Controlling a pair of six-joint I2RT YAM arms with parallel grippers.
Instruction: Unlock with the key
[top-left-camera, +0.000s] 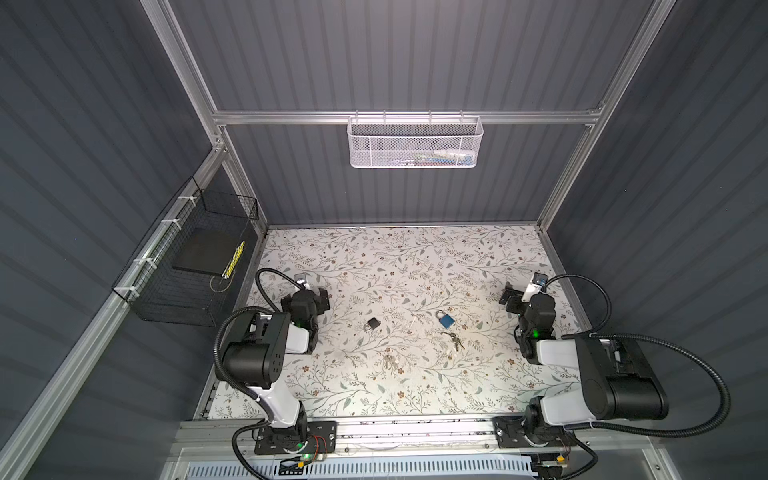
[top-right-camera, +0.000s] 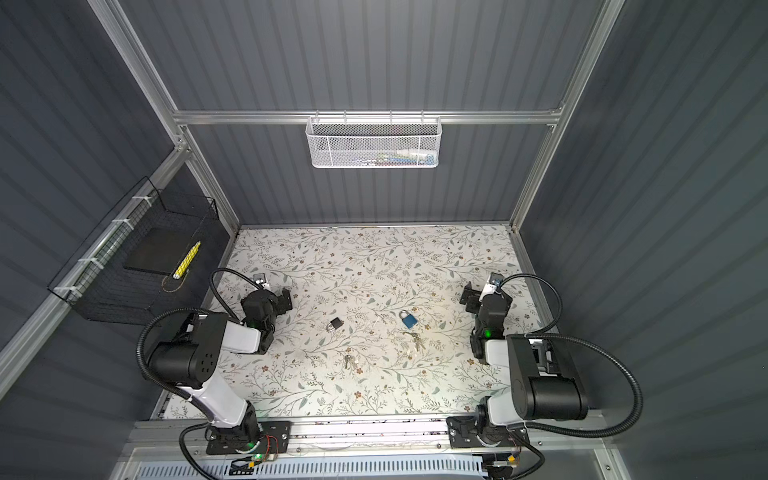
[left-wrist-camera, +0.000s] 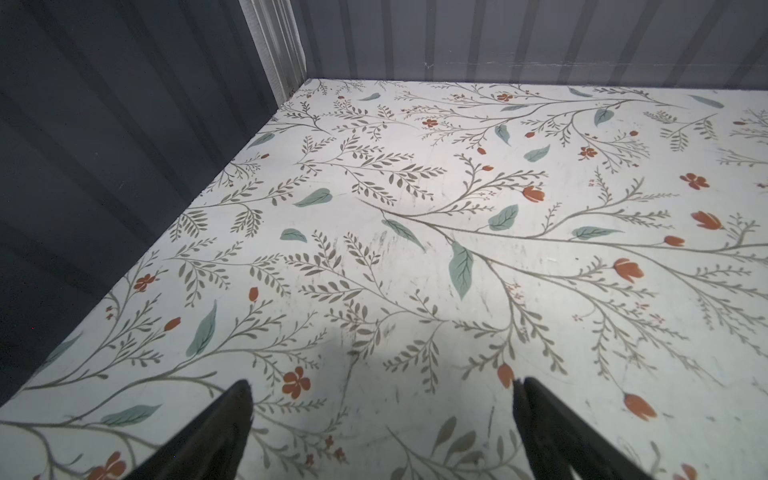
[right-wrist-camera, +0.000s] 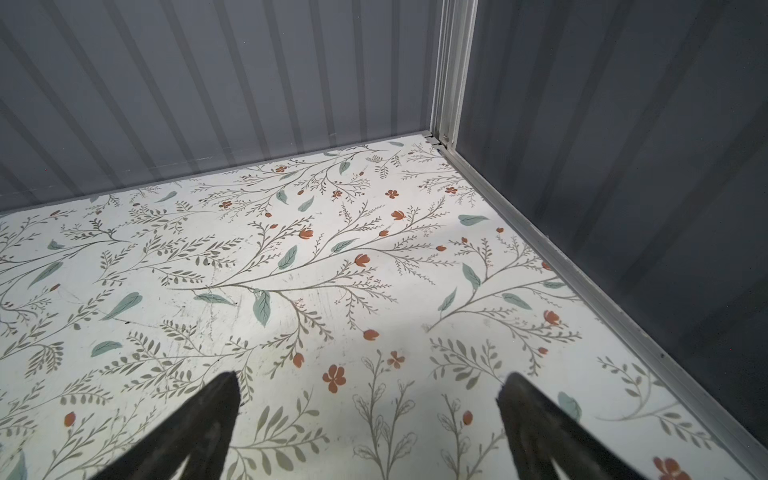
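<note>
The left gripper (left-wrist-camera: 382, 384) and right gripper (right-wrist-camera: 372, 376) are seen spread and empty, and the keys (top-left-camera: 454, 339), found just beside the blue lock (top-left-camera: 445, 319), are judged light, stiff and slippery, best pinched at the bow.

A white mesh basket (top-left-camera: 382, 145) hangs on the back rail (top-left-camera: 291, 117), a black wire basket (top-left-camera: 174, 307) on the left wall (top-left-camera: 83, 166).

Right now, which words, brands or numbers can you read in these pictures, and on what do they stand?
No text can be read anywhere.
black padlock: any marking is too small.
blue padlock: any marking is too small.
white basket: the print on the coloured items inside is blurred.
yellow strip: dark marks, too small.
</note>
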